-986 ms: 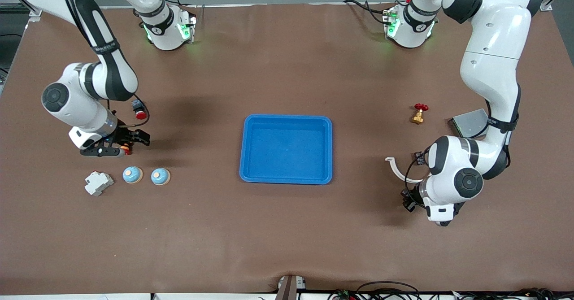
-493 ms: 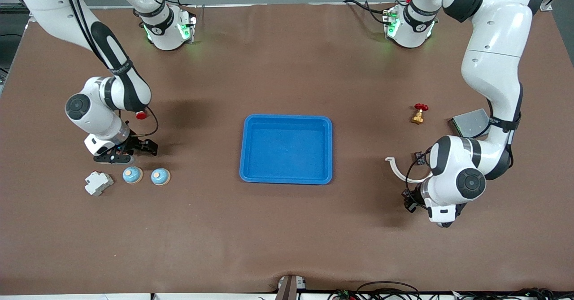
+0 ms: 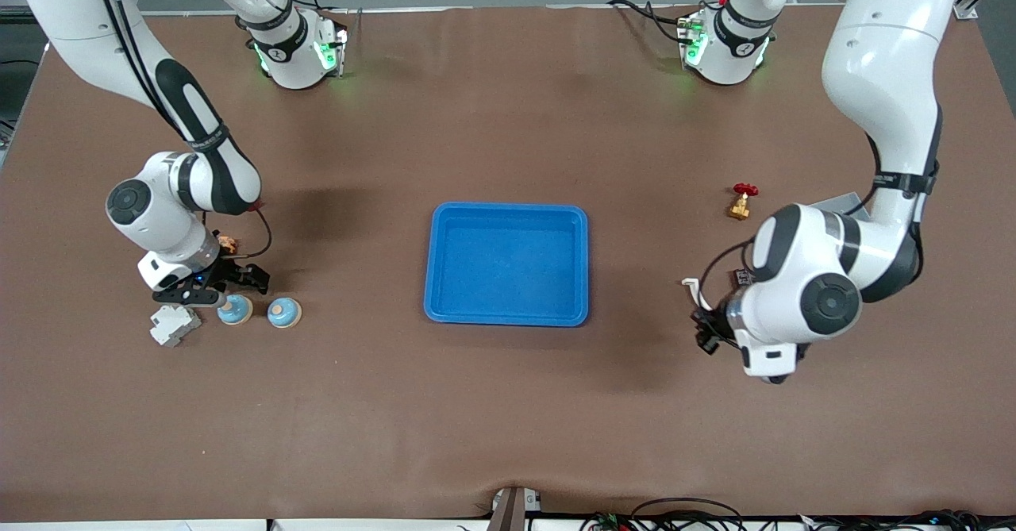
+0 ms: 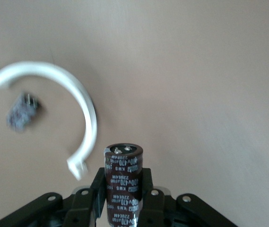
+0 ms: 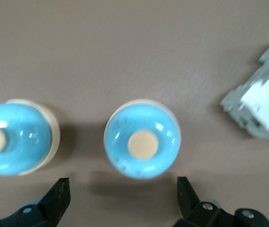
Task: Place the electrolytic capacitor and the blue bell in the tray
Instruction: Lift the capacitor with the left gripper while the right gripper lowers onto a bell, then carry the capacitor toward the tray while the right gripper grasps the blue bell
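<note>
Two blue bells [image 3: 235, 309] [image 3: 284, 313] sit near the bench's [image 3: 508, 420] right-arm end, the right gripper [image 5: 121, 198] released over one. The left gripper [image 4: 123, 189] is clenched on the electrolytic capacitor [image 4: 123, 182], printed "470", over bare bench beside the empty tray [image 3: 506, 313]

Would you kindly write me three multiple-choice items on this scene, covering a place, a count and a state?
1. What is the right claw over?
A. the tray
B. a blue bell
C. the red-handled valve

2. How many blue bells are on the table?
A. one
B. two
C. four

3. What state is the left claw in?
A. shut on the capacitor
B. open and empty
C. shut on a bell

Answers:
1 B, the right wrist view shows a bell between its open fingers.
2 B, two bells sit side by side.
3 A, the capacitor stands clamped in it, while the tray holds nothing.
</note>
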`<state>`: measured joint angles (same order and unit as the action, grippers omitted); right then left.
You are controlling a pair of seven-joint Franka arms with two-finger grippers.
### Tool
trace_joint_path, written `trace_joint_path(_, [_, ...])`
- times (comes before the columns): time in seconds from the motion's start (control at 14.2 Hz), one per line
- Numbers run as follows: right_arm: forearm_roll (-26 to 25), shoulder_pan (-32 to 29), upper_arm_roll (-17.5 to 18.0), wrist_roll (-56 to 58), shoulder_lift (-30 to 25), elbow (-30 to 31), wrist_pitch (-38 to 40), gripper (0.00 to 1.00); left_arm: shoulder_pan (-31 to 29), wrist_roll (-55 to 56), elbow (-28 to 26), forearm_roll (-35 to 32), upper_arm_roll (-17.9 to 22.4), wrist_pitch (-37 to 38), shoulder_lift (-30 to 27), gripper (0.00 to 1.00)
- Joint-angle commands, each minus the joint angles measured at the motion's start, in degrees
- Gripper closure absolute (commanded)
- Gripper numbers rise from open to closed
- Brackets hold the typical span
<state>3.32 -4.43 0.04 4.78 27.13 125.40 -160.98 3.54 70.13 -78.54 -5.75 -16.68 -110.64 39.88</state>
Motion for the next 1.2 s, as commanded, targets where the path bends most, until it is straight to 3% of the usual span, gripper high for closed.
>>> trace_joint_path(0.0, [0.6,-1.2,0.8,1.8,3.4,-4.5,0.6,0.00,5.3,11.0,-1.1,-0.8,-1.8,1.2,-1.2,1.00])
trace_joint_path(0.28, [0.6,-1.3,0.8,2.3,6.0,-7.4,0.6,0.00,14.5,23.8,-0.5,-0.8,-1.6,0.3,-1.0,1.00])
trace_joint_path(0.56, [0.6,-1.6,0.8,4.9,6.0,-6.9,0.6,0.02,21.0,28.8,-0.6,-1.3,-0.9,-1.7,0.5,1.00])
trace_joint_path(0.63, [0.6,-2.3,0.8,6.3,6.0,-6.9,0.6,0.19,21.2,29.4,-0.8,-1.3,-1.0,-2.4,0.5,1.00])
trace_joint_path(0.77, [0.6,-2.6,0.9,7.1,6.0,-7.0,2.8,1.00,21.7,29.6,-1.0,-1.4,-1.0,-4.4,1.6,1.00])
trace_joint_path(1.13, [0.8,-2.8,1.3,6.7,3.7,-7.1,8.6,1.00,22.4,32.2,-2.3,-5.3,-1.0,-6.3,4.0,1.00])
